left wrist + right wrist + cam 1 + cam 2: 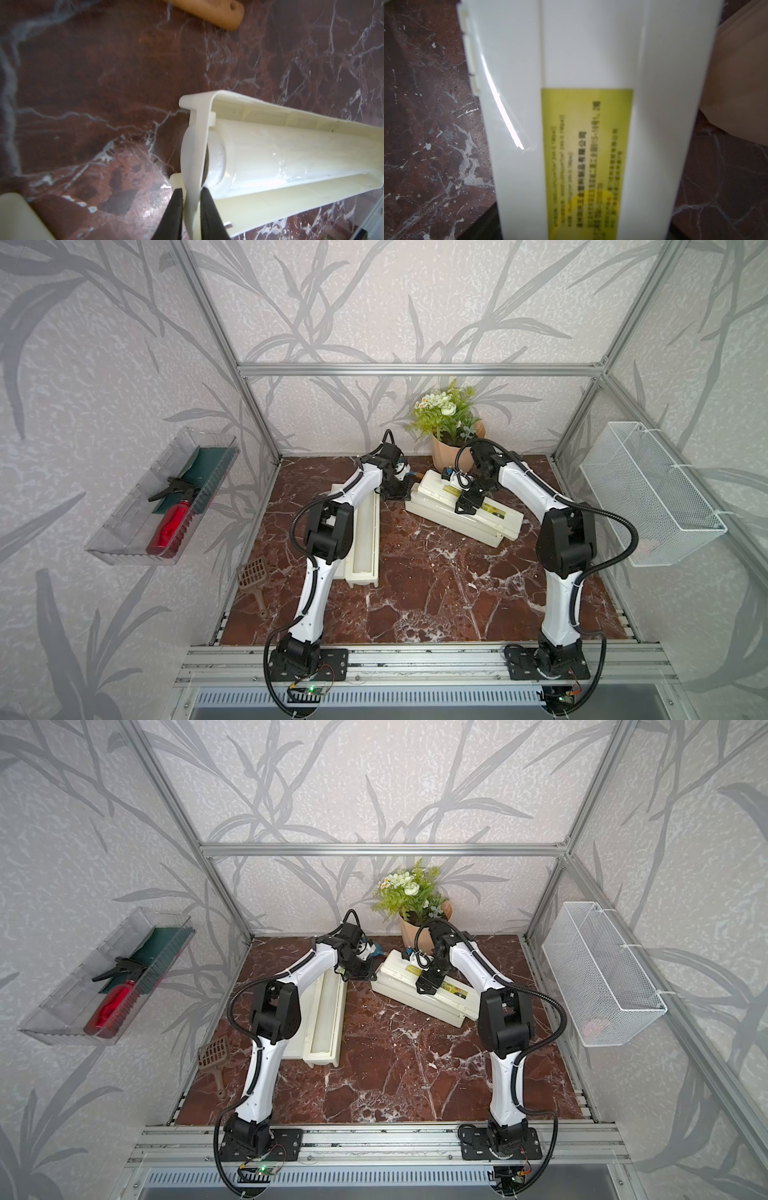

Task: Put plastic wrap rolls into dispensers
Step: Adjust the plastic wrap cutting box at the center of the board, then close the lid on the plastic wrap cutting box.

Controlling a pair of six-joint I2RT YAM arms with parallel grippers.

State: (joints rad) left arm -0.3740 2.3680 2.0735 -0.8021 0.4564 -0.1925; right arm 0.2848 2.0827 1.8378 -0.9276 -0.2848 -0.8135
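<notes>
- Red-brown marbled table (436,593) inside an aluminium frame, grey leaf-patterned wallpaper all round; a flower pot (445,456) stands at the back, a brown scoop (253,574) lies at the left edge
- Much of the open dispenser (366,547) is hidden under the left arm in both top views; the right gripper (466,506) shows little of its fingers in its wrist view, mostly the right-hand dispenser's lid and its blurred yellow-green label (587,145)
- Left arm reaches forward, left gripper (191,193) clenched on the right-hand dispenser's end wall; a plastic wrap roll (291,158) lies inside
- Right arm bends inward, its gripper down on the right-hand dispenser's lid; whether it grips cannot be told
</notes>
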